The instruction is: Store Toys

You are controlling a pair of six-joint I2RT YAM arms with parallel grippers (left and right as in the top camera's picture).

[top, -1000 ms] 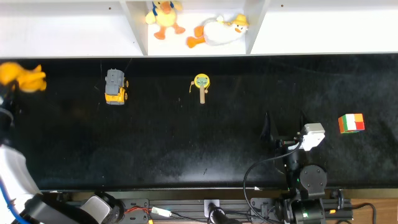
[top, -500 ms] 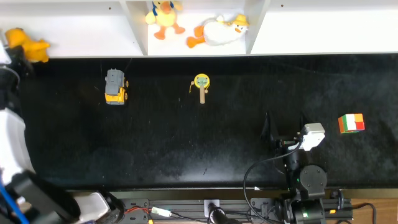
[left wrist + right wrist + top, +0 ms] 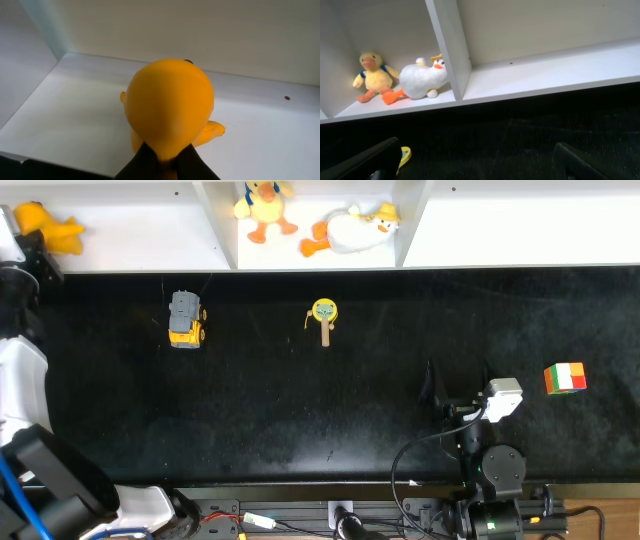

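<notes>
**Holding the orange toy at the left shelf compartment**

In the top view, you see the left gripper (image 3: 30, 248) closed on the orange round plush toy (image 3: 48, 225), at the left compartment of the white shelf (image 3: 130, 240). The right gripper (image 3: 457, 380) is over the black table (image 3: 300, 410), near its own base.

In the left wrist view, the fingers (image 3: 147, 161) pinch the toy above the shelf floor.

In the right wrist view, the right jaws stand wide apart, holding nothing.

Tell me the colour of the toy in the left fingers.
The toy is orange; left wrist view shows it best.
</notes>
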